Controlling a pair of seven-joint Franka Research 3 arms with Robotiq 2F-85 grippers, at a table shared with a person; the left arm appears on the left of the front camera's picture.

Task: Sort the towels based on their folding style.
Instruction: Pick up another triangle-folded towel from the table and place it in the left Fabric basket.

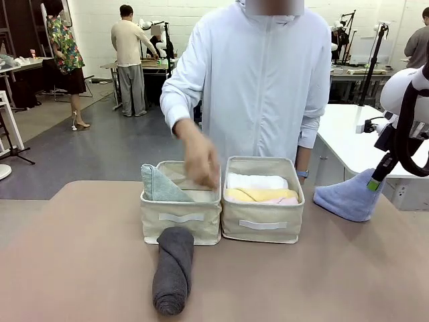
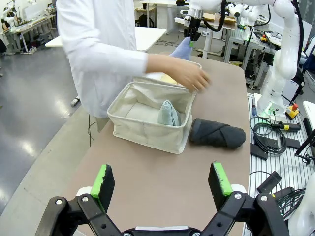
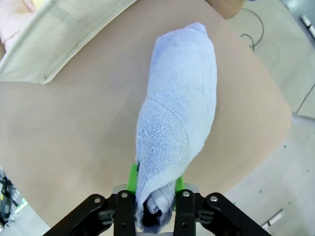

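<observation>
Blue towel (image 3: 177, 113) rests on the table, pinched by its narrow end in the right gripper (image 3: 156, 184), right of the bin (image 1: 263, 228) holding white, yellow and pink rolls (image 1: 260, 194). Left gripper (image 2: 162, 183) is spread wide above the table (image 2: 147, 172). Grey roll (image 1: 173, 268) lies before the other bin (image 1: 181, 218).

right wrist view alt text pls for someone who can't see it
The right gripper pinches one end of a blue towel between its green pads, and the towel stretches away over the brown table. A cream bin with a pink towel shows at upper left.
</observation>
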